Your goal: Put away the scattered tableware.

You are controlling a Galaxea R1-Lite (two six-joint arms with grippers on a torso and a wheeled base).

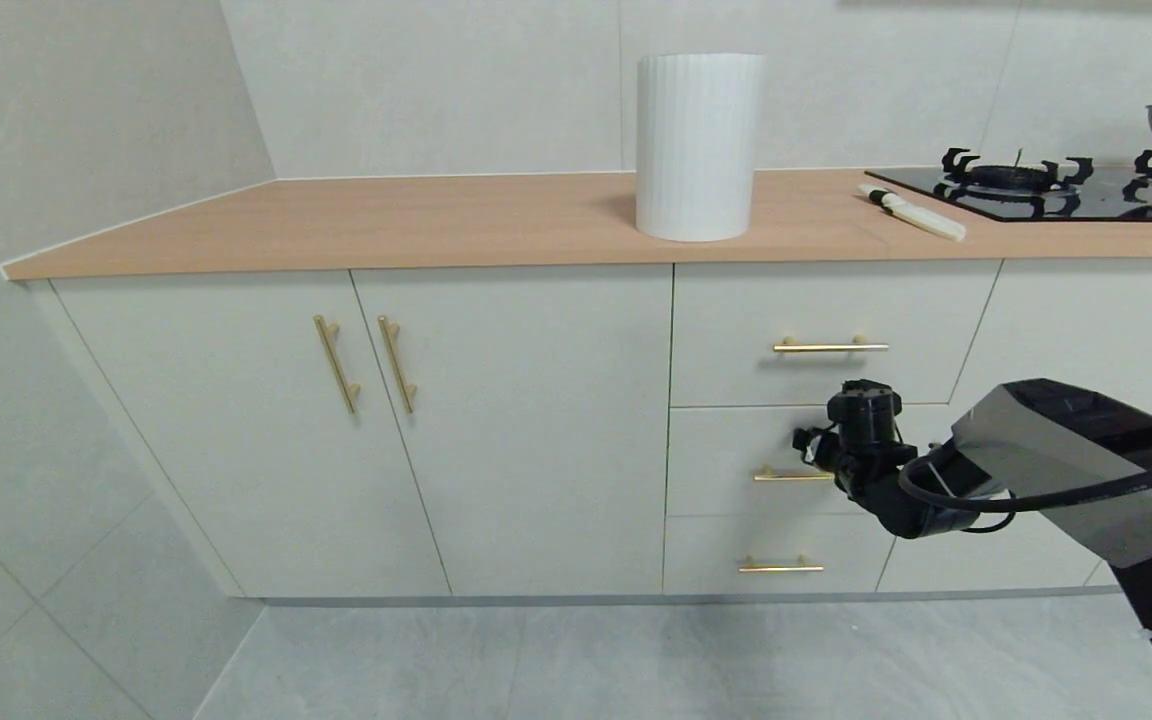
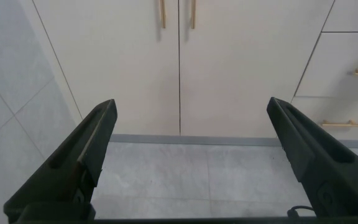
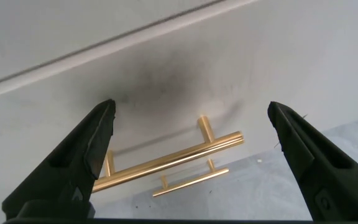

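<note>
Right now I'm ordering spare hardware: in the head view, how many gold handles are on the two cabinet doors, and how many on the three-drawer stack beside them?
Door handles: 2
Drawer handles: 3
Total: 5

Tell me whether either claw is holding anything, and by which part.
Nothing is held. The left claw and right claw are open; the right faces a handle, not gripping it.

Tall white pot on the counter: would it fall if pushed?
Probably not easily: the tall white pot looks wide and flat-bottomed, so a low push likely slides it on the smooth counter. A push near its top might tip it.
</note>
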